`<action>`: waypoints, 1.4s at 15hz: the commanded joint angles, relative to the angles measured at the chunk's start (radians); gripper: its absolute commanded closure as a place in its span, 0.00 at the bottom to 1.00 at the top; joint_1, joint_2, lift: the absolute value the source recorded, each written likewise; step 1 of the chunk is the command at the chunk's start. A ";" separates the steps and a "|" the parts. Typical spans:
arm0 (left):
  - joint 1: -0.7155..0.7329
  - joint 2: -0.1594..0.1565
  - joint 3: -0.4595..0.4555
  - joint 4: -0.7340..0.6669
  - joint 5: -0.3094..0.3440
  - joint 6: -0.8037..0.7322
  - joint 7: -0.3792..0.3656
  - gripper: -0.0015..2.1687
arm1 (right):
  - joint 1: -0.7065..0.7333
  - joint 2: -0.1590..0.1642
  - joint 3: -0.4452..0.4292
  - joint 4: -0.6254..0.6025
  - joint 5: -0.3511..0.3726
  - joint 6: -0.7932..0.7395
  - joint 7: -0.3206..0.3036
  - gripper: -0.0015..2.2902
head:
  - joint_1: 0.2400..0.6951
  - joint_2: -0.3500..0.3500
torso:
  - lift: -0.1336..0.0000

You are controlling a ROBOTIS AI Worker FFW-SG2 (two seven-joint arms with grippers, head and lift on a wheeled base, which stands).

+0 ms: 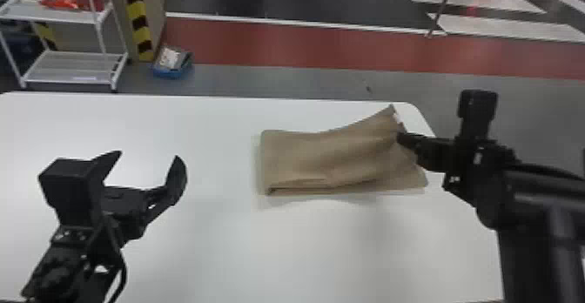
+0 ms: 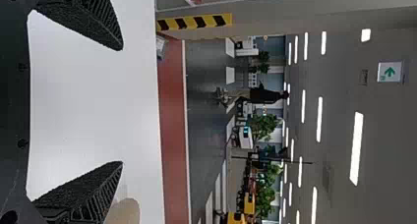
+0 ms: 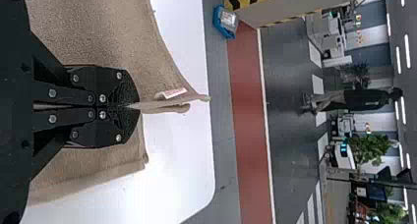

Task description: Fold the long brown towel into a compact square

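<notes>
right gripper point(image 1: 401, 139) clamps the towel point(image 1: 304, 156) at its right edge, perhaps doubled; left gripper point(image 1: 148, 156) gapes well apart.

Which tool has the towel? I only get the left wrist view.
Observer: The right tool; its fingers are shut on the towel at one end.

Operator: Is there a tag anywhere near that grip?

Observer: Yes, a small white tag is on the towel's edge, just beyond the fingertips.

Operator: Good. And how does my left tool sit against the towel?

Observer: In the head view, the left tool is off to the towel's left, apart from it, with a stretch of table between them.
</notes>
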 commanded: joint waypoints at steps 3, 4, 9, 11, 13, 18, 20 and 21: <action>0.002 -0.003 -0.015 0.000 -0.001 0.000 0.000 0.02 | -0.025 -0.033 0.002 0.113 0.046 0.001 0.007 0.62 | 1.00 0.21 | 0.10; 0.002 -0.002 -0.017 0.000 -0.003 0.000 0.000 0.02 | -0.025 -0.033 0.002 0.134 0.055 -0.014 0.009 0.62 | 1.00 0.21 | 0.10; 0.005 0.000 -0.015 0.006 -0.006 0.000 0.001 0.02 | -0.022 -0.024 0.025 0.176 0.109 -0.122 -0.045 0.13 | 1.00 0.17 | 0.10; -0.002 -0.003 -0.015 0.007 -0.005 0.000 0.001 0.02 | 0.011 -0.019 0.023 0.173 0.115 -0.297 -0.123 0.00 | 1.00 0.17 | 0.10; -0.011 -0.005 -0.017 0.014 -0.005 -0.003 0.001 0.02 | 0.005 -0.021 0.009 0.185 0.109 -0.315 -0.144 0.02 | 1.00 0.15 | 0.10; -0.008 0.001 -0.029 0.014 -0.005 -0.006 0.000 0.02 | -0.002 -0.025 0.003 0.229 0.094 -0.263 -0.094 0.06 | 1.00 0.14 | 0.10; -0.005 0.004 -0.050 0.014 -0.015 -0.012 0.000 0.02 | -0.004 -0.025 0.003 0.258 0.075 -0.260 -0.078 0.06 | 1.00 0.14 | 0.10; -0.002 0.004 -0.057 0.021 -0.020 -0.046 0.000 0.02 | -0.007 -0.024 0.003 0.278 0.075 -0.260 -0.078 0.06 | 1.00 0.14 | 0.10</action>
